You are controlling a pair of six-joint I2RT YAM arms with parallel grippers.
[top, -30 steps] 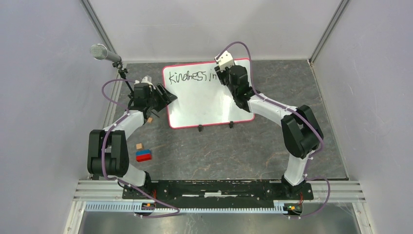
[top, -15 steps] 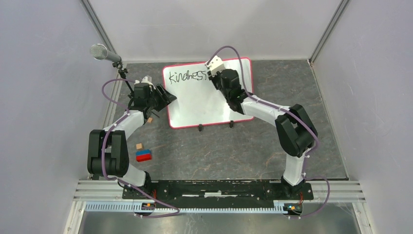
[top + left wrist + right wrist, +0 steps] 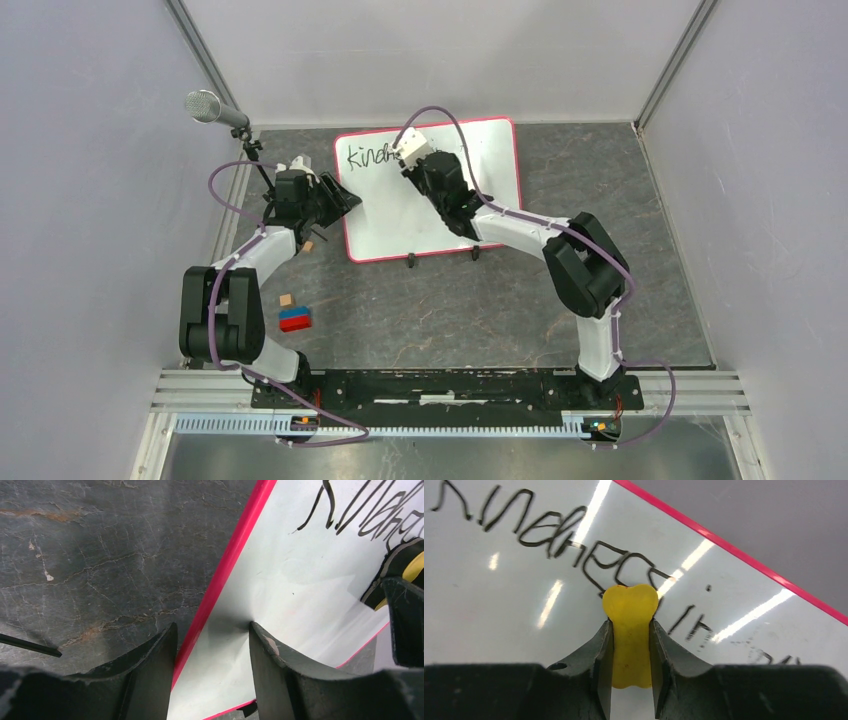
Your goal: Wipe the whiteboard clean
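Yellow eraser (image 3: 630, 600) pinched in right gripper (image 3: 630, 625) | whiteboard (image 3: 400, 220) propped up, table's 12 o'clock | left gripper (image 3: 212, 630) spread astride 9 o'clock rim | press evenly, sweep over handwriting (image 3: 549, 530) toward 9.

My right gripper (image 3: 410, 160) hangs low over the whiteboard (image 3: 490, 175) near its far edge, the fingertips hidden under my own wrist. Black handwriting (image 3: 366, 156) shows just left of it (only the start of a word, "Kind"). My left gripper (image 3: 345, 200) sits at the board's left rim, fingers spread. A microphone (image 3: 205, 105) stands far left, and a red-and-blue block (image 3: 295, 319) lies on the table (image 3: 480, 300) beside my left arm.
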